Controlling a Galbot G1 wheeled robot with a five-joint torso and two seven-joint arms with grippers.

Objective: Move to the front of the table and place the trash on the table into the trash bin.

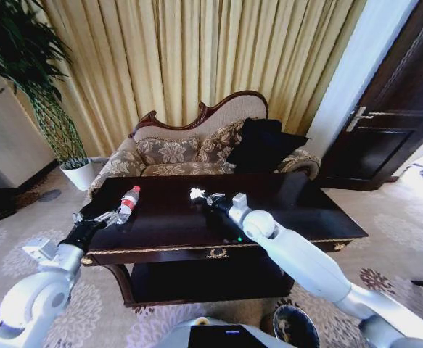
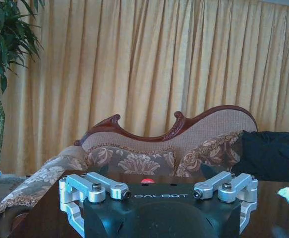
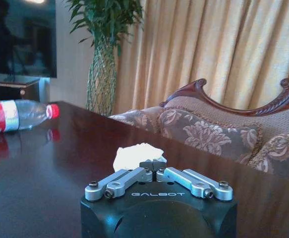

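Table (image 1: pixel 291 210): a dark glossy top with gold edge trim is seen directly ahead of the robot, with a gold emblem on its front and a lower shelf beneath.
Bottle (image 1: pixel 129 202): the clear bottle with red cap and red label is laid on its side at about 10 o'clock on the tabletop; in the right wrist view it (image 3: pixel 16 115) lies well apart from that arm's fingers.
Paper scraps (image 1: pixel 197 193): crumpled white paper is held at about 12 o'clock just above the tabletop, past the middle.
Left gripper (image 1: pixel 112 216): it is held low over the table's left end, jaws spread wide, the bottle just beyond the fingertips; the red cap (image 2: pixel 147 180) is glimpsed between the open fingers.
Right gripper (image 1: pixel 217 202): it is stretched over the table middle, its jaws drawn together on the paper, whose white lump (image 3: pixel 134 156) is pinched at the fingertips.
Trash bin (image 1: pixel 295 326): the round dark bin is set on the carpet at about 5 o'clock, below the right arm.
Sofa (image 1: pixel 189 148): it is placed behind the table, before gold curtains.
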